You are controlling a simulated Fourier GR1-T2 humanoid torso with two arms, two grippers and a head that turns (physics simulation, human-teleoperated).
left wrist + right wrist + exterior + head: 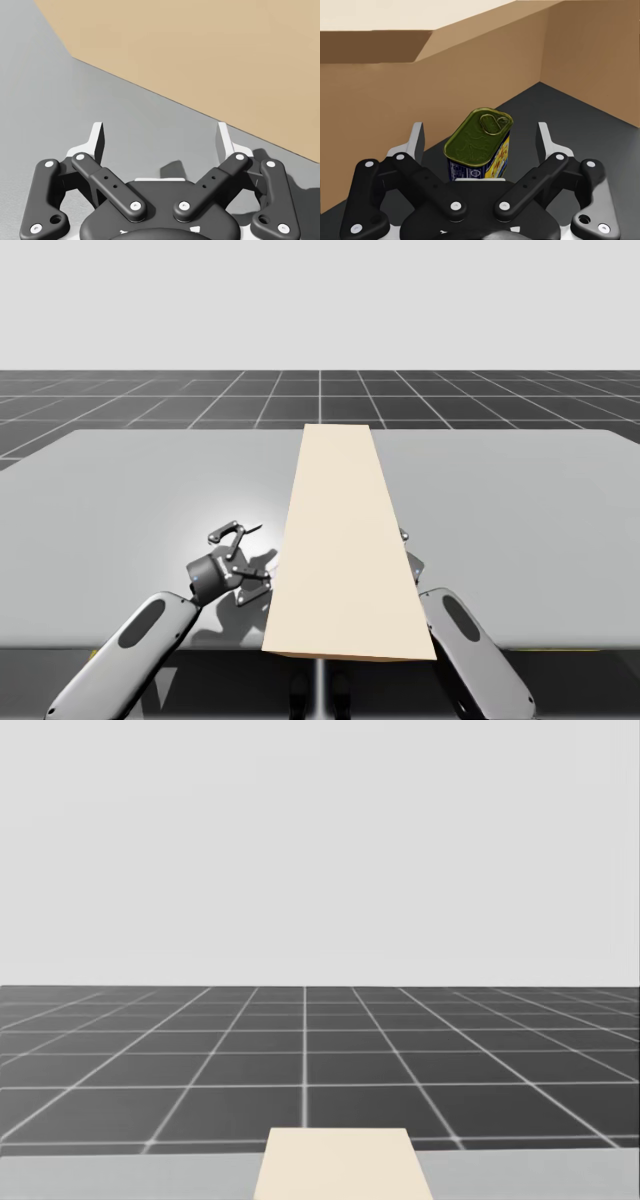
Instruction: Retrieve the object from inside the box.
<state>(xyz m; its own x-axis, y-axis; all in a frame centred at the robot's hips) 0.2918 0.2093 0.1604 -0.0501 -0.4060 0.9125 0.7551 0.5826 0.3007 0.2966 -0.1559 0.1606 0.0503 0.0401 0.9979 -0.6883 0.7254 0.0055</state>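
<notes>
Right gripper (480, 134) fingers stand spread either side of the rectangular tin (479, 145), not touching it. Tin sits upright on the dark floor inside the cardboard box (370, 100), near one wall. Judged rigid, smooth-sided, moderately heavy and liable to slip; best taken across its flat sides, below the lid rim. Left gripper (160, 135) fingers likewise spread, empty, over the desk (40, 100) beside the box's outer wall.

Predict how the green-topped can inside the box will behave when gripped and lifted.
The green-topped can looks like rigid metal, so it probably won't crush. Its smooth sides may slip under a light squeeze. Standing upright between the open fingers of my right hand, it could tip if one finger touches first.
</notes>
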